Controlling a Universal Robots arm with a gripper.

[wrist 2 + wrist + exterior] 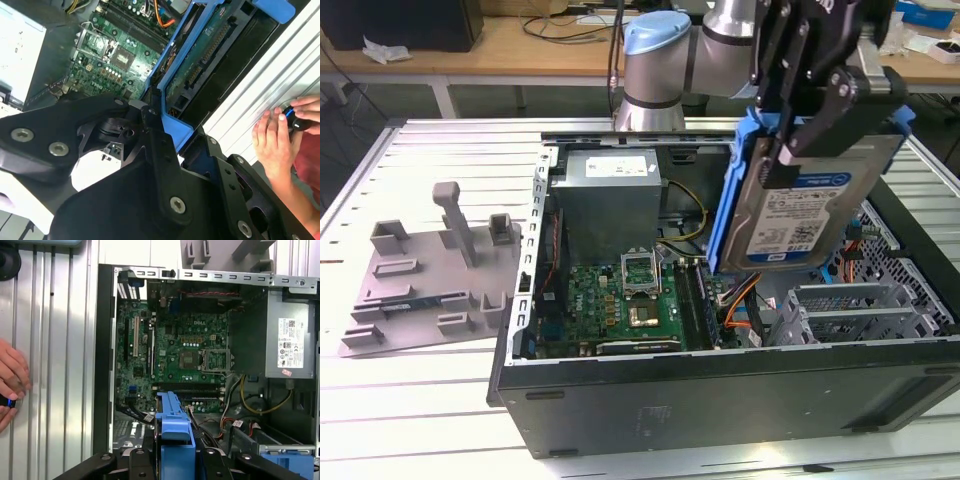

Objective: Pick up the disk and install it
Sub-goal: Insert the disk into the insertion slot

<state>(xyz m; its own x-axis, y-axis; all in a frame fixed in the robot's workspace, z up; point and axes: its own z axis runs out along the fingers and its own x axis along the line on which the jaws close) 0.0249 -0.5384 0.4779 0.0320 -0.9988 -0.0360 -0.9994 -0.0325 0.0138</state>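
The disk [800,215], a silver drive with a blue-and-white label in a blue plastic carrier, hangs tilted on edge above the open computer case [720,390]. My gripper [790,150] is shut on its upper part, one black finger [782,150] lying across the labelled face. In the second wrist view the disk's [200,55] green circuit side and blue frame run away from the black fingers [150,125]. The first wrist view looks down the carrier's blue edge [175,435] onto the motherboard [185,350].
Inside the case are a grey power supply [610,190], the motherboard [630,300] and a metal drive cage [860,310] at the exterior view's right. A grey fixture plate [430,275] lies at that view's left. A person's hand [277,145] rests on the slatted table [420,400].
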